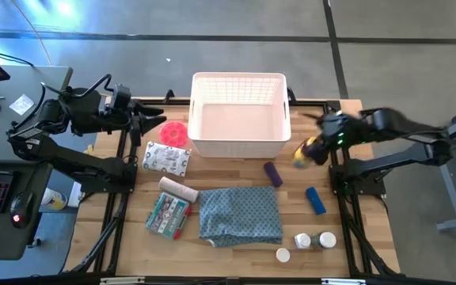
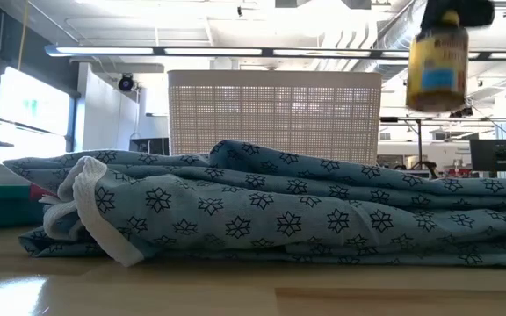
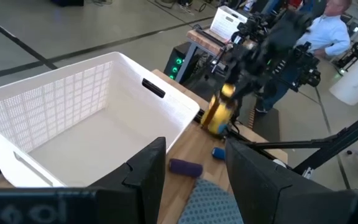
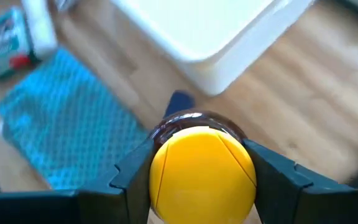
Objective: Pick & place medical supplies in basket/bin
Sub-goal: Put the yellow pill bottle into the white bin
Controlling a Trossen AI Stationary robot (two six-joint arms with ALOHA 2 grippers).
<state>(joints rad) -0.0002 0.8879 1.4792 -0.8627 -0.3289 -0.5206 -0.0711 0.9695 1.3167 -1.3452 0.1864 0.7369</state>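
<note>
While the right gripper clamps the amber bottle in the air beside the white basket, the left gripper waits open near the basket's other side.

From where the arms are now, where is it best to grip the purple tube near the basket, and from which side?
Grip the purple tube across its middle, coming straight down. It lies flat on the table, short and rounded, with bare wood on both long sides, so fingers probably fit there. The right gripper is nearest but holds the amber bottle.
</note>
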